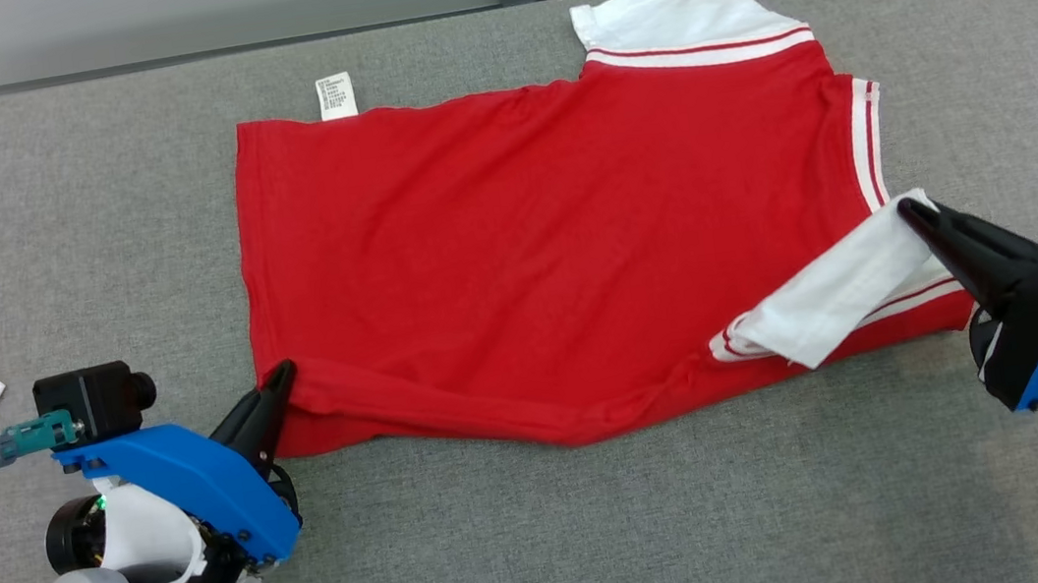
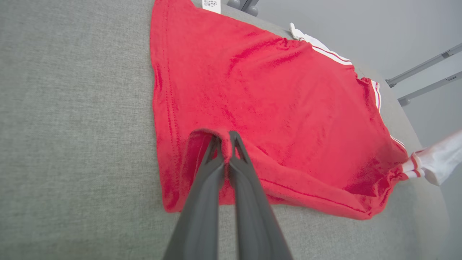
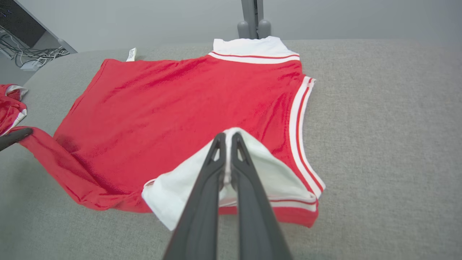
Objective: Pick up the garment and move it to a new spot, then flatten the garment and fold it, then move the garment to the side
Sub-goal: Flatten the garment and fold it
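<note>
Folding seems the step in hand: at the near edge the left hand (image 1: 280, 375) grips the red hem corner (image 1: 298, 428), fingers closed, and the right hand (image 1: 912, 209) is closed on the limp white sleeve (image 1: 837, 297). Next, both must let go of the soft knit garment (image 1: 551, 228), spread flat on the grey cloth-topped table (image 1: 77, 237).

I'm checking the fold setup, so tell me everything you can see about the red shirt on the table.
The red shirt is a soft knit tee with white sleeves and striped trim; a white label pokes from its far edge. It lies mostly flat on the grey table, near edge rumpled. The left gripper is shut on the near hem corner, the right gripper on the near white sleeve, folded over the body.
</note>
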`<state>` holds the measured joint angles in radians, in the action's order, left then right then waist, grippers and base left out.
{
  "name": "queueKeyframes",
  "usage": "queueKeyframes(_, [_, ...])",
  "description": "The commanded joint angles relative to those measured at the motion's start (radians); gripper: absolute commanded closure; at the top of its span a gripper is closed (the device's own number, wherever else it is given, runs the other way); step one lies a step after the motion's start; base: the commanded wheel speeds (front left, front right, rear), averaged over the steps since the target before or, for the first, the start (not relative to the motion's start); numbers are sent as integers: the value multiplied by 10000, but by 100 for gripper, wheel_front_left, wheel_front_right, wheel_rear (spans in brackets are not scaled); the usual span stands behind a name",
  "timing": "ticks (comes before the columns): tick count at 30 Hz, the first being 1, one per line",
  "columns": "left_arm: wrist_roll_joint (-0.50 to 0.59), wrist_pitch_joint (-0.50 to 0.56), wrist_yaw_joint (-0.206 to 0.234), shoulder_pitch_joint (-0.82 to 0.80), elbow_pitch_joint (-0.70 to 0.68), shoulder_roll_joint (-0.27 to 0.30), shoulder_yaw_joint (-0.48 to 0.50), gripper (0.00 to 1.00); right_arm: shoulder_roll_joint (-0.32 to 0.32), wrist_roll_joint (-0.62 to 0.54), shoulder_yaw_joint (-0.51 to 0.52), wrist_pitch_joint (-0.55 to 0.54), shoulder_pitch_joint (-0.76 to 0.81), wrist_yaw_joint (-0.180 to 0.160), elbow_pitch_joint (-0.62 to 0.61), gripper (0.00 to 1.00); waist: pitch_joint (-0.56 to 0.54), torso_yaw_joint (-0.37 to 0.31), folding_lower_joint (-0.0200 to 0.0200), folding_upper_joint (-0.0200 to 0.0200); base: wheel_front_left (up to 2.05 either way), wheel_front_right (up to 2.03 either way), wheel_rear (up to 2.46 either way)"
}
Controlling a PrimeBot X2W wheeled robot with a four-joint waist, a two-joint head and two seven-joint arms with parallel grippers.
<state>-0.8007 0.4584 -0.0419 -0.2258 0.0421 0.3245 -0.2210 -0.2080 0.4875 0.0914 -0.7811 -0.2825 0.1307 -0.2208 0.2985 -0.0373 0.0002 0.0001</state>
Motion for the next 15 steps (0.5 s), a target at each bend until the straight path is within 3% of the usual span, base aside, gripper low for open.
queueKeyframes(1, [83,-198,-44,-274,221,-24,66,100,-154,2,-50,177,-316,1,191,100,89,61,-2,-1,0,0,0])
queueKeyframes(15, [545,-1481,-237,-1230,2168,-514,-75,100,-800,-164,-582,2091,-1550,1,1762,100,538,231,-2,-1,0,0,0])
